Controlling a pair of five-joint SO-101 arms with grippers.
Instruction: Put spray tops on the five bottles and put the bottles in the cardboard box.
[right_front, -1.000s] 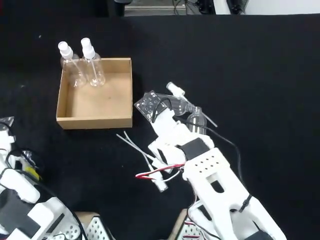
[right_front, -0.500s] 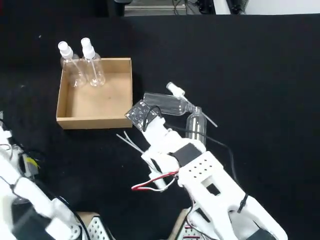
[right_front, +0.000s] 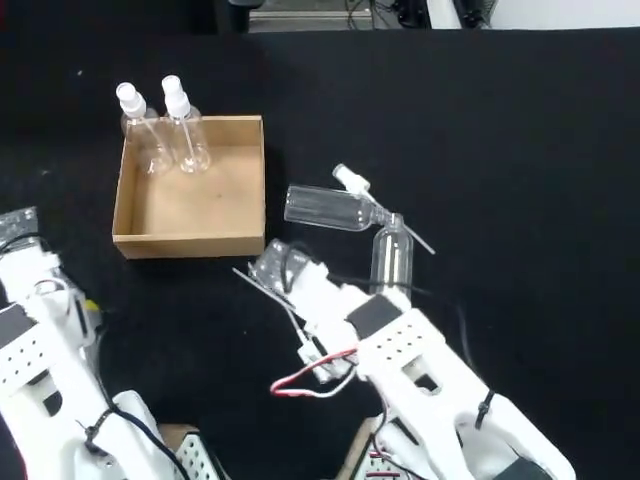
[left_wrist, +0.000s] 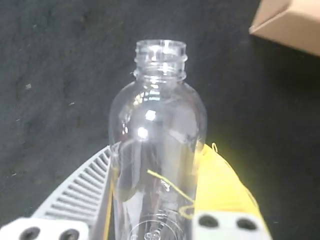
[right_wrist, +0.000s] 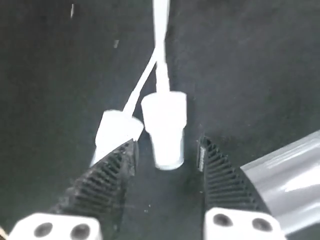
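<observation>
Left hand (left_wrist: 161, 167) clamped on a topless bottle (left_wrist: 157, 100) near the box (right_front: 190, 243); right hand (right_wrist: 166, 150) apart.
It straddles a spray top (right_wrist: 165, 125) just beside the box, where two topped bottles (right_front: 188, 140) stand.

Robotics lab: black-clothed table (right_front: 520, 120), cables (right_front: 400, 12) behind.
</observation>
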